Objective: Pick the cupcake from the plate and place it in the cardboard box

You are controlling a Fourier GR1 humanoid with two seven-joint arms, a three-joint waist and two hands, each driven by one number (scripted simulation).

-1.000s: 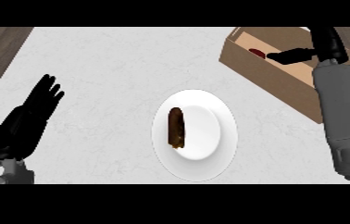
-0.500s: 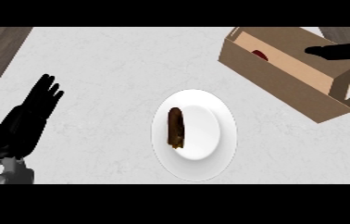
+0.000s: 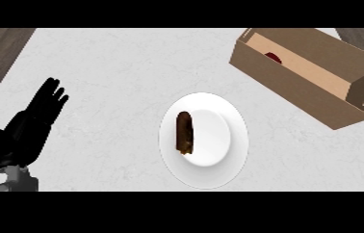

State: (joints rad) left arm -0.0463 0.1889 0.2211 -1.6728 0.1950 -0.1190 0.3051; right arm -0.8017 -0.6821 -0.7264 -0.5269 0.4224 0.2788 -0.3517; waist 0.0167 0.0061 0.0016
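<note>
A pale grey, faintly mottled stone-look tabletop (image 3: 121, 78) carries a smooth round white plate (image 3: 220, 167) near the middle. On the plate's left half lies a long, dark brown pastry-like piece (image 3: 185, 132), narrow and rough-edged at its lower end. At the upper right sits a tan rectangular cardboard box (image 3: 284, 78), open at the top and set at an angle, well apart from the plate. Inside it, against the near wall, a small dark red item (image 3: 274, 57) peeks out; it may be the cupcake, but too little shows to tell. The black left robot hand (image 3: 32, 123) rests at the left edge, fingers straight and pointing up, holding nothing.
</note>
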